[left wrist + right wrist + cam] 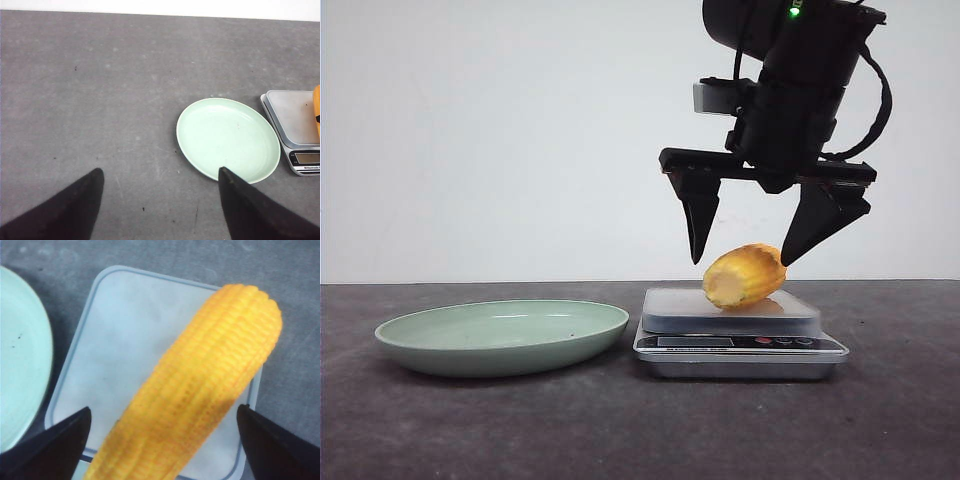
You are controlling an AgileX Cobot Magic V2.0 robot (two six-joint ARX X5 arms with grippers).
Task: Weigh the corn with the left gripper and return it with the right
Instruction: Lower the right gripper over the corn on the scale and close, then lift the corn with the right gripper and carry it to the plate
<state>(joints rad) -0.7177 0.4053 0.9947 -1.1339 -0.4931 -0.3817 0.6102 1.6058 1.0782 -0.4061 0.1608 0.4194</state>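
The corn (744,276) is a long yellow-orange cob lying on its side on the silver scale (670,310), its flat cut end facing me. My right gripper (740,262) hangs open just above it, one fingertip on each side of the cob and apart from it. From the right wrist the corn (200,385) fills the space between the two spread fingers (55,442), over the scale's platter (125,340). My left gripper (160,172) is open and empty over bare table, out of the front view. An edge of the corn (316,107) shows on the scale (292,117) in the left wrist view.
A pale green plate (500,335) sits empty on the dark grey table left of the scale; it also shows as the plate (227,137) in the left wrist view and the plate (20,360) in the right wrist view. The scale's display and buttons (740,342) face front.
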